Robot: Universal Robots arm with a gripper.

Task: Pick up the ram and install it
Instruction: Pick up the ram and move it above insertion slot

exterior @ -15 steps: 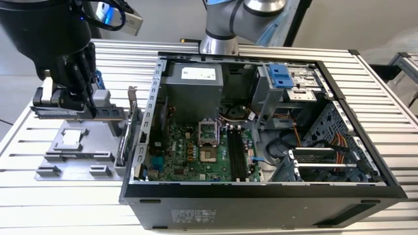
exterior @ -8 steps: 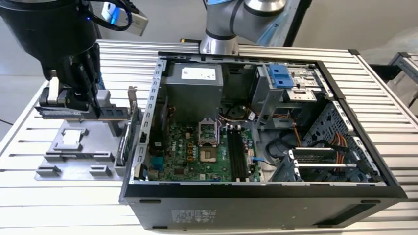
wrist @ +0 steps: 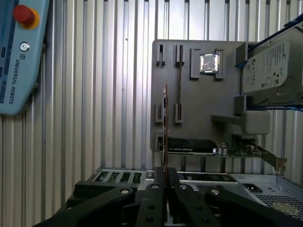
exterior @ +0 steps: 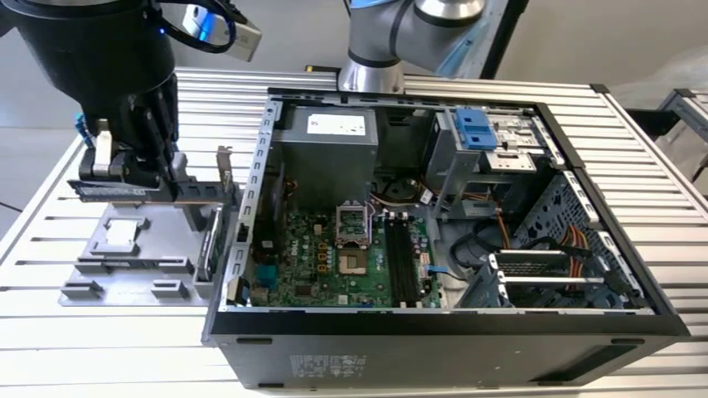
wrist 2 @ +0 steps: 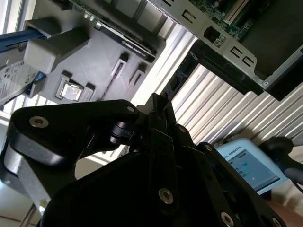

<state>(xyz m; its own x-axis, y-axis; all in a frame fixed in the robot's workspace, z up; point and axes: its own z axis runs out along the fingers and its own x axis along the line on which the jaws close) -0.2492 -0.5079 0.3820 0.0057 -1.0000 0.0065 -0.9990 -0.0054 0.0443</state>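
Well, my pincer (wrist: 165, 176) is pinching the ram (wrist: 165, 124) edge-on, above the grey holder tray (wrist: 199, 120) on the slatted surface (wrist: 94, 104). The open computer case (exterior: 257, 166) wall stands close beside the tray, with bare slats opposite.

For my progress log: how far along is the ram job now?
Done: the ram is out of the gray holder and raised over it. In hand: the hand is shut on the ram. Left: the ram is not yet in the motherboard slots inside the open case.
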